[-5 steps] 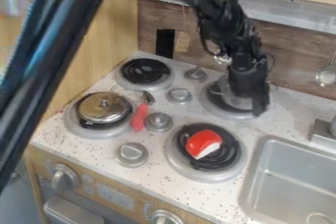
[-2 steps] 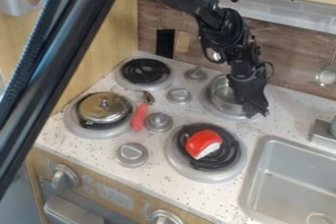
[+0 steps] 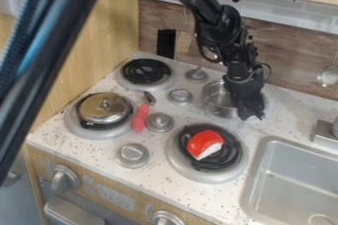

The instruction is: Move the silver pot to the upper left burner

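In the camera view, the silver pot [image 3: 217, 99] is sitting at the upper right burner [image 3: 266, 102], and the hand [image 3: 251, 113] is hanging over its right side — whether clamped on it or not, I cannot tell. The upper left burner [image 3: 147, 71] is showing its black coil. A silver lid [image 3: 104, 107] is covering the lower left burner [image 3: 78, 127]; a red-and-white toy [image 3: 204, 143] is resting on the lower right burner [image 3: 206, 175] — near the sink [image 3: 290, 184]. A red-handled utensil [image 3: 141, 117] is lying between the left burners and the knobs on the surface [image 3: 290, 119].
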`<state>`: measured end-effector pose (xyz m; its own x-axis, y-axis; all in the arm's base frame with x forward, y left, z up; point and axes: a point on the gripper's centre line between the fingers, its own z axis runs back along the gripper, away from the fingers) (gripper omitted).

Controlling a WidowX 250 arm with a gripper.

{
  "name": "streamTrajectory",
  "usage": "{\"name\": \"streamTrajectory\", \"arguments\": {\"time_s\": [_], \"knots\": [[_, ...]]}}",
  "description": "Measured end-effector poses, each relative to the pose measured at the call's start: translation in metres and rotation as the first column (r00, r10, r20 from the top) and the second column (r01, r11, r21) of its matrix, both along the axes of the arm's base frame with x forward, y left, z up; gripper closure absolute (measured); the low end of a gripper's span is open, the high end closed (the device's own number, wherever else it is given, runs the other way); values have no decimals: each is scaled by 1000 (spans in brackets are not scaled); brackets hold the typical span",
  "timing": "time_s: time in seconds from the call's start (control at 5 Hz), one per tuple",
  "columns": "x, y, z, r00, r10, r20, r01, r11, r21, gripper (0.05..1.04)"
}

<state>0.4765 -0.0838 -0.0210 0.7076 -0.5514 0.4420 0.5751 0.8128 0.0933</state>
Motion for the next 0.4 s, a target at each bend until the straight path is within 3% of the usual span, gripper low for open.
{"name": "streamTrajectory", "arguments": {"time_s": [0.2,0.4], "knots": [[-17,22,10,999,46,-10,-46,999,17,1022],[-24,71,22,990,139,13,-139,990,17,1024]]}}
